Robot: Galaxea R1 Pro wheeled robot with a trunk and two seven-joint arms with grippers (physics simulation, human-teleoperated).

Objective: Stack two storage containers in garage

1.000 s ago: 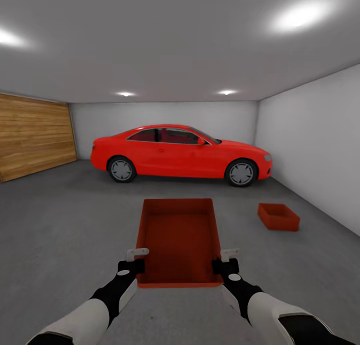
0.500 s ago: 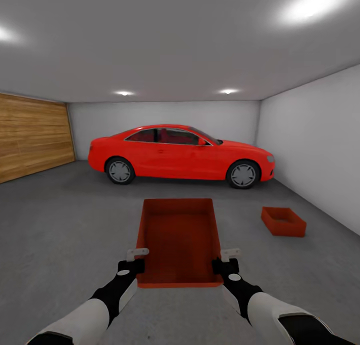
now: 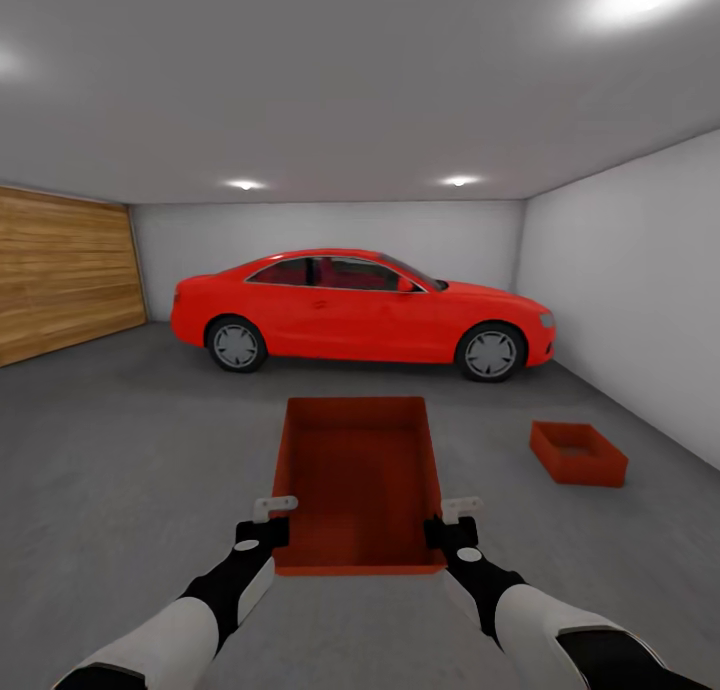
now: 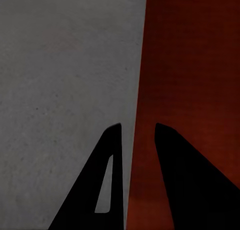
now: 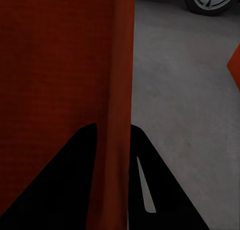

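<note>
I hold an orange-red storage container level in front of me over the grey concrete floor of the garage. My left gripper is shut on its left wall near the front corner, one finger on each side of the wall. On the right wall, my right gripper is shut in the same way. A second, alike container sits on the floor ahead to the right, close to the white side wall.
A red car stands side-on across the far end of the garage. A tan wooden door fills the left wall, and a white wall runs along the right. Bare concrete lies between me and the car.
The whole view has shifted: the car looks slightly larger and the floor container has slid right and lower in the picture, so the camera has moved. The held container and both grippers keep their place.
</note>
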